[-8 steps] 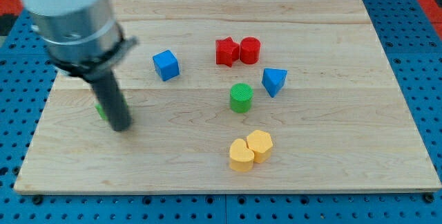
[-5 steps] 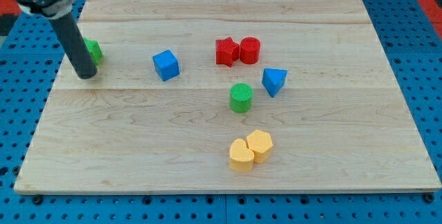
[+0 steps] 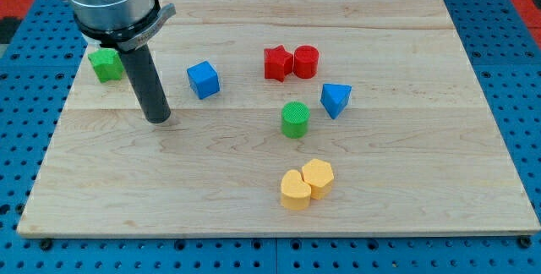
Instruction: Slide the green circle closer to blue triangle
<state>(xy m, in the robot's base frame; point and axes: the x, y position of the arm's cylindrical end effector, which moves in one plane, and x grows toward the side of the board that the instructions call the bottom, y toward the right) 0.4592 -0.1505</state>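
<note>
Wooden board [image 3: 423, 189] on blue pegboard: nearest, two yellow blocks [image 3: 306, 183]; beyond, the green circle [image 3: 294, 119] sits near the blue triangle [image 3: 335, 99], apart. My tip [image 3: 158, 118], empty, stands well left, unaligned for pushing.

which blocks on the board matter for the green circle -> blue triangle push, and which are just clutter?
In play:
- green circle, just to the view's left of and below the triangle
- blue triangle
- my tip, far to the view's left of both

Clutter:
- blue cube
- red star, red cylinder
- two yellow blocks, touching
- other green block
</note>
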